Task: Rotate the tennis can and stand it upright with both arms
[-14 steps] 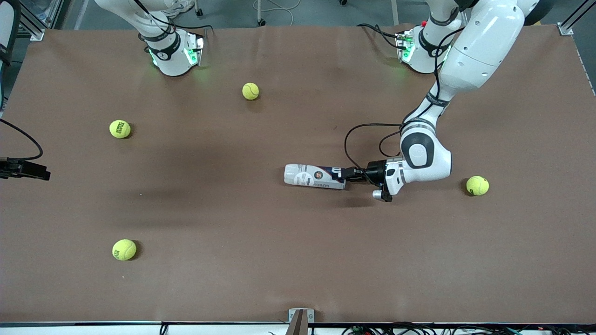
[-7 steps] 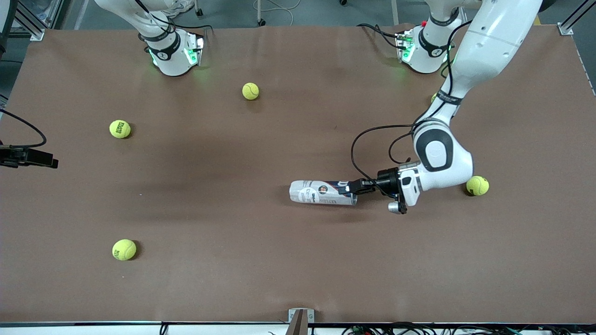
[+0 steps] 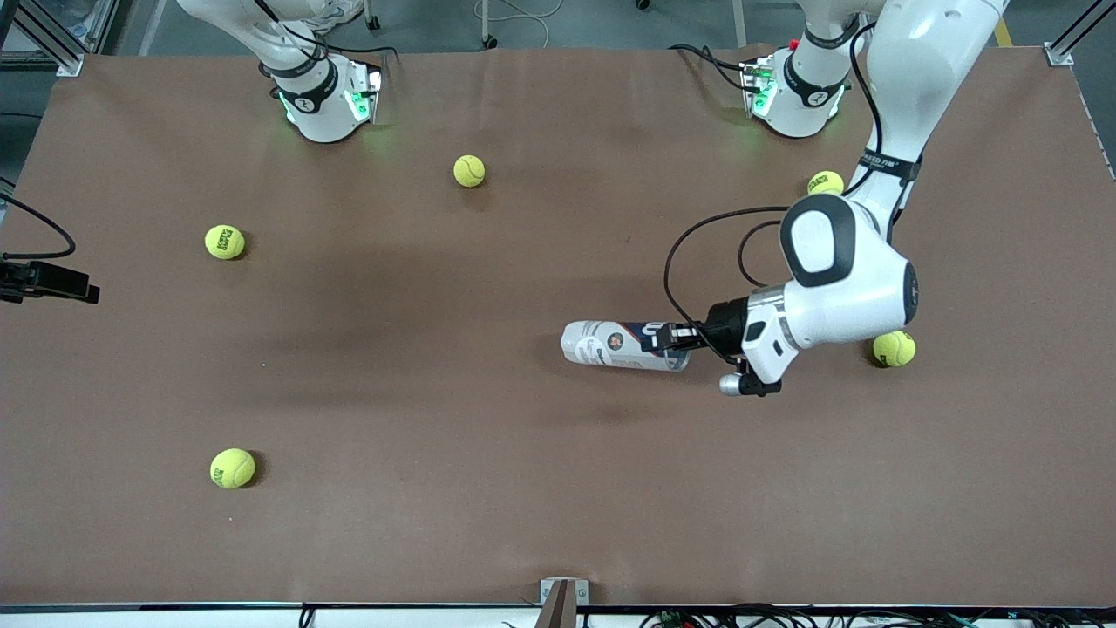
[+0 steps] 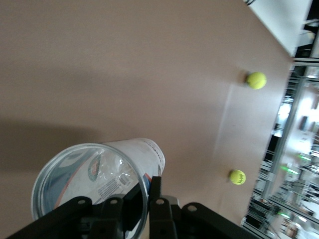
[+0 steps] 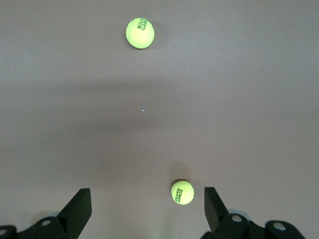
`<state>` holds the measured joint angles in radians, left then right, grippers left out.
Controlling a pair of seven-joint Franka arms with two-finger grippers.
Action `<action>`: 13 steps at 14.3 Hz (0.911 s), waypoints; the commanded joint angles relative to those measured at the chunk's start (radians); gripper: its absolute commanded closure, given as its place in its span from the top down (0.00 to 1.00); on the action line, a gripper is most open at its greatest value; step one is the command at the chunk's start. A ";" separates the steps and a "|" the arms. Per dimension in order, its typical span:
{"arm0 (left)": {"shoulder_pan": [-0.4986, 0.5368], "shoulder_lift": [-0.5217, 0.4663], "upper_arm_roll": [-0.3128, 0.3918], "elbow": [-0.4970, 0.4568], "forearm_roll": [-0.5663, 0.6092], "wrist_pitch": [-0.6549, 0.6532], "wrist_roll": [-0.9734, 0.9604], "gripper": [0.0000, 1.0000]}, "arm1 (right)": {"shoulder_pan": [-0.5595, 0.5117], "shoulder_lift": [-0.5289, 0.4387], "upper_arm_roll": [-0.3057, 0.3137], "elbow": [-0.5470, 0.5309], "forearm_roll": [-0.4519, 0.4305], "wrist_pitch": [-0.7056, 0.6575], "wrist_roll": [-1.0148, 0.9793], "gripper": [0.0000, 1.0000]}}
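The tennis can [image 3: 621,345] is a clear tube with a white, navy and red label. It is held roughly level in the air, well above the table's middle, toward the left arm's end. My left gripper [image 3: 670,337] is shut on the rim of its open mouth, with one finger inside the can and one outside. The left wrist view looks into the can [image 4: 89,185] past the pinching gripper [image 4: 148,188]. My right gripper [image 3: 51,283] hangs at the right arm's end of the table. In the right wrist view it [image 5: 147,199] is open and empty, high over the table.
Yellow tennis balls lie scattered on the brown table: one [image 3: 894,348] right beside the left arm's wrist, one [image 3: 825,183] near the left base, and others [image 3: 469,171], [image 3: 225,242], [image 3: 233,467]. Cables loop from the left wrist.
The left arm has drawn the can toward its own end of the table, and its elbow has swung up. The right gripper has drifted a little farther from the front camera.
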<state>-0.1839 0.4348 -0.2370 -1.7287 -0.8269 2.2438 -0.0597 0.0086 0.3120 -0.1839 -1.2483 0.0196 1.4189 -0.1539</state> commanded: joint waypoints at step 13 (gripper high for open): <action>-0.505 0.209 0.044 0.389 1.081 -0.158 -1.130 0.01 | 0.001 -0.209 0.023 -0.204 -0.020 0.031 -0.007 1.00</action>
<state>-0.6378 0.5608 -0.2237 -1.4541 0.1801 2.1413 -1.1407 0.0091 0.2085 -0.1717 -1.3128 0.0156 1.4010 -0.1567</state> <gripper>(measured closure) 0.943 0.000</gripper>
